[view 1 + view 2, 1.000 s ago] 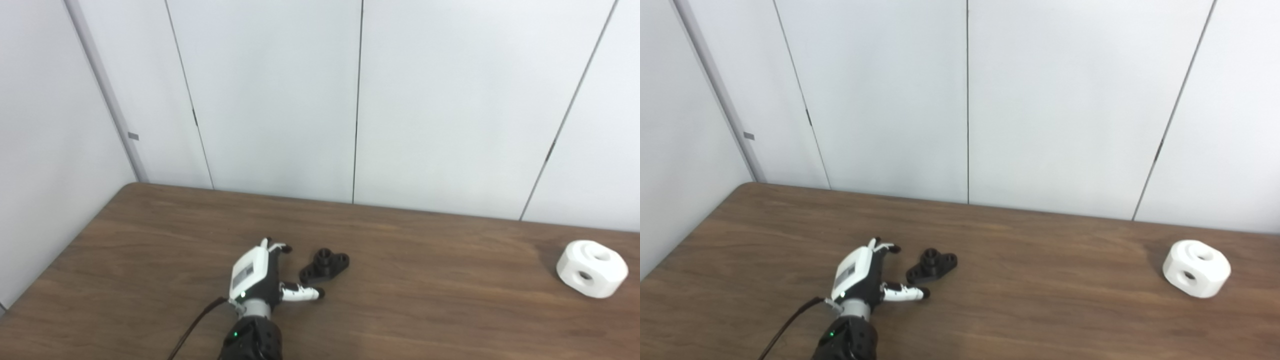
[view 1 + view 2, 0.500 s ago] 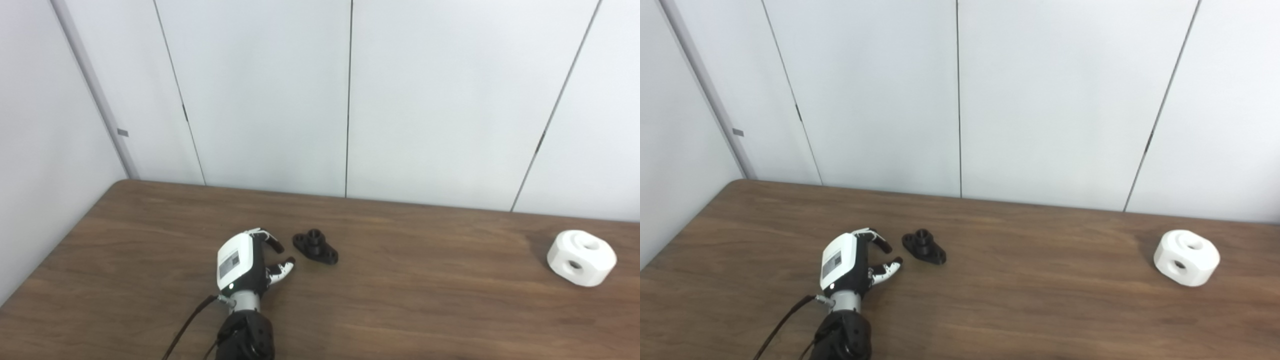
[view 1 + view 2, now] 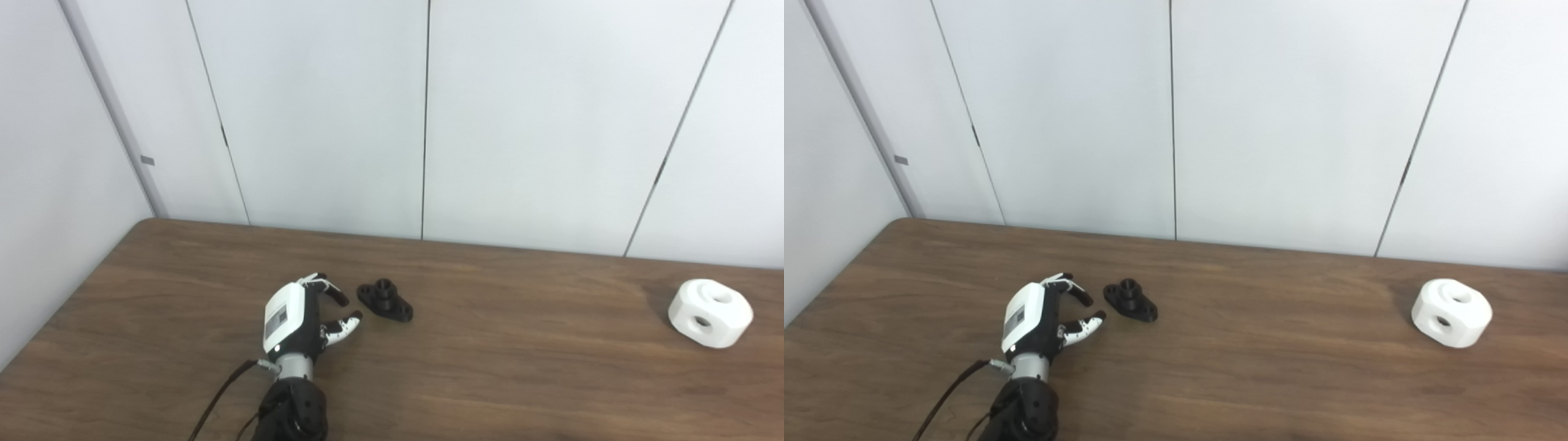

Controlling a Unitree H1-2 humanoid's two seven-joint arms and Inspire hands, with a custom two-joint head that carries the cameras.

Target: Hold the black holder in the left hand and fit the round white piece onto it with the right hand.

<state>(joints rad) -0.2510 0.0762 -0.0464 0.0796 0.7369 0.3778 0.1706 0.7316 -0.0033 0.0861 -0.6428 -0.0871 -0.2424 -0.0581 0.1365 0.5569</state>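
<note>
Hovering left hand (image 3: 300,321) open beside black holder (image 3: 385,301).

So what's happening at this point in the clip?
The left hand is open beside the black holder, fingers curled toward it, holding nothing. The holder lies flat on the wooden table, just right of the fingertips; whether they touch it is unclear. The round white piece sits untouched far off near the table's right end. The right hand is not in view, so no fitting has begun.
</note>
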